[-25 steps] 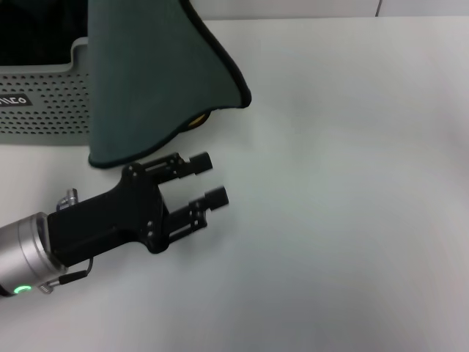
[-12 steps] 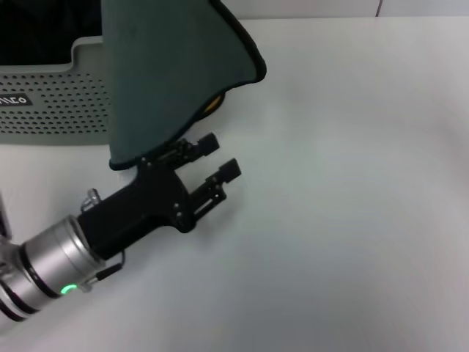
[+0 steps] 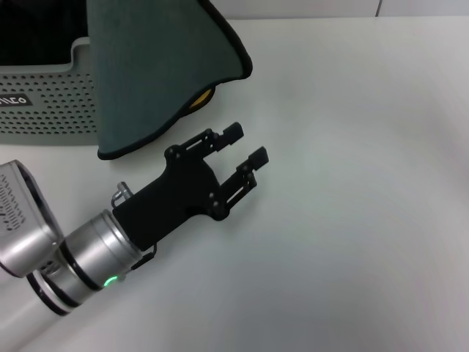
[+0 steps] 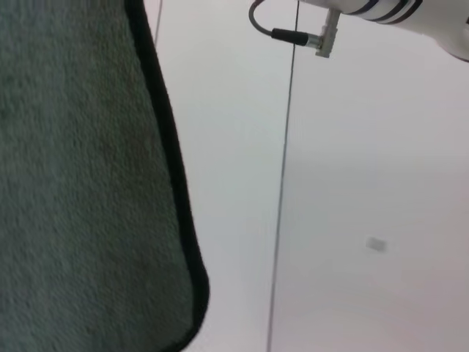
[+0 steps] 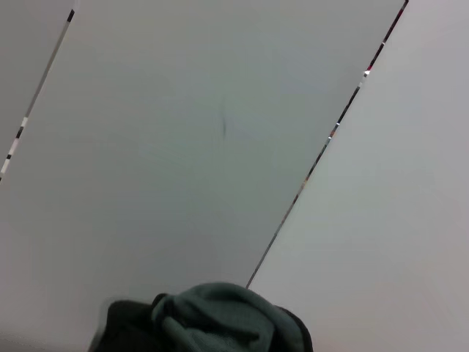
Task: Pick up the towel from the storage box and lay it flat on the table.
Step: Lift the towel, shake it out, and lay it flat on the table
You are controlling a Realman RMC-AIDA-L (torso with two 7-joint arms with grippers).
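1. Currently the towel [image 3: 157, 70] hangs above the table [image 3: 352, 183], teal fleecy side outward, black stitched border curving along its lower edge; a sliver of yellow shows underneath.
2. The storage box [image 3: 44, 110], pale perforated plastic with a small black label, sits just behind and beside the towel.
3. Left gripper [image 3: 246, 147]: black, fingers spread apart, empty, just below the towel's hem.
4. Right gripper: bunched teal cloth fills its wrist view's edge; it is closed on the towel.

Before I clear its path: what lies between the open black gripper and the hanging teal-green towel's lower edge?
Only bare white table, in the head view.
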